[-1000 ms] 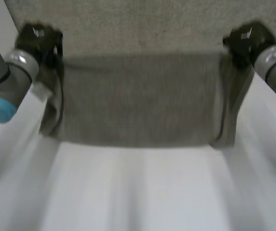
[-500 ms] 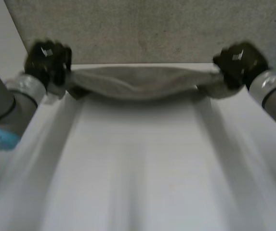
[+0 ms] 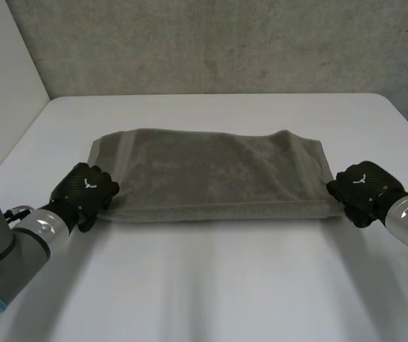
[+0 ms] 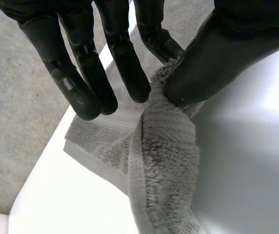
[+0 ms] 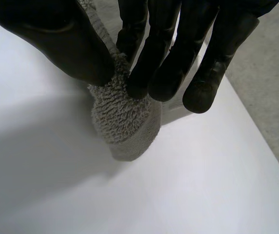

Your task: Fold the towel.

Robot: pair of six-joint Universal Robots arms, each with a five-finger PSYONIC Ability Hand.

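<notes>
Towel (image 3: 211, 174) lies spread over table (image 3: 211, 285), near edge held up. Left hand (image 3: 84, 192) pinches its near left corner, thumb against fingers. Right hand (image 3: 364, 187) pinches the near right corner likewise.

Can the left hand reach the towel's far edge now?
Probably not at once: the left hand pinches a near corner of the towel and must release it first. Nothing else blocks the way.

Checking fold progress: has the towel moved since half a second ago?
Yes. The towel hung bunched at the far edge of the table; now it lies spread out away from that edge, nearer the robot.
</notes>
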